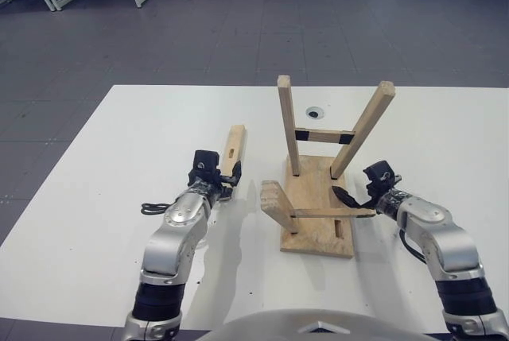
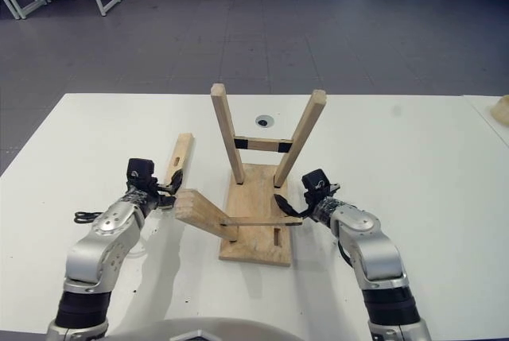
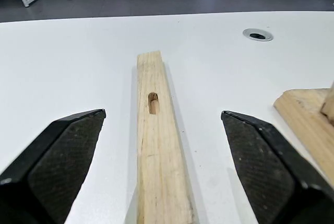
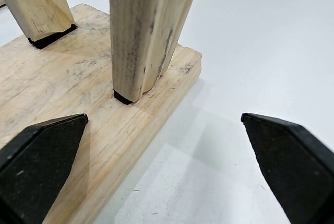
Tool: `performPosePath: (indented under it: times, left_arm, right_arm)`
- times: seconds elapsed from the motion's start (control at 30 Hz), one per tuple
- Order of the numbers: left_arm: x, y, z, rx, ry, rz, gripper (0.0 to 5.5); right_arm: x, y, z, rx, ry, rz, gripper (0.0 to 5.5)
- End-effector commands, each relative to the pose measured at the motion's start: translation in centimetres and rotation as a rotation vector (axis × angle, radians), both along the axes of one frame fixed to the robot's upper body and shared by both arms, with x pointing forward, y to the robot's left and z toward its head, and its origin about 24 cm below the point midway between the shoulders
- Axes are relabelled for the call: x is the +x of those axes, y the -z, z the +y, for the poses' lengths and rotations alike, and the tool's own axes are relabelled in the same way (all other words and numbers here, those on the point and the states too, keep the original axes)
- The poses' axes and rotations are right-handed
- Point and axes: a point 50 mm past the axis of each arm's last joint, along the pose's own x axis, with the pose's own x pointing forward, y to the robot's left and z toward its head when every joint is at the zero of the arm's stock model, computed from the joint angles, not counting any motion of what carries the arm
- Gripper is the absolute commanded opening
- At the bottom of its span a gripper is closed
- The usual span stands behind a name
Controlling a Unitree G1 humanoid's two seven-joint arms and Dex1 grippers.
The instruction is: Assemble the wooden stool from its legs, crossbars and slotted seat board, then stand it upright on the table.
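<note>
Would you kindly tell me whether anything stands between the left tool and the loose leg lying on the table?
Nothing visible does. The left tool is open and straddles the loose leg, which lies on the table between its fingers.

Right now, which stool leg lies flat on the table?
The loose leg left of the seat board, flanked by the left pincer. The far-left leg and far-right leg stand in the board; the tilted leg leans at its near left corner.

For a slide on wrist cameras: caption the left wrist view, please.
Open left gripper, a finger on each side of a loose slotted leg lying on the white table.
</note>
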Motion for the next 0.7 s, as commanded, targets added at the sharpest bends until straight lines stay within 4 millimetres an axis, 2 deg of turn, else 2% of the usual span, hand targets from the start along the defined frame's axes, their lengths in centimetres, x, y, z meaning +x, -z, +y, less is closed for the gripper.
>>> performPosePath:
  times: [0.03,0.13,0.27,0.5,0.7]
  left_arm:
    - [-0.4,1.8,0.5,0.018,-0.027,0.077,4.11]
    - [-0.5,2.8,1.1,0.04,-0.036,0.108,4.11]
    - [-1.0,4.5,0.8,-0.004,-0.004,0.183,4.11]
    - [-2.1,5.9,0.5,-0.069,0.044,0.242,3.01]
    - [-2.7,6.9,2.0,-0.065,-0.073,0.26,2.05]
  right_arm:
    - [-0.5,0.7,0.4,0.008,-0.002,0.051,5.5]
    - [-0.5,0.7,0.4,0.008,0.0,0.051,5.5]
    - [-0.4,0.7,0.6,0.012,0.002,0.048,5.5]
    - [-0.6,0.5,0.2,0.023,0.033,0.043,5.5]
    - [-0.3,-0.2,-0.8,0.027,0.06,0.032,5.5]
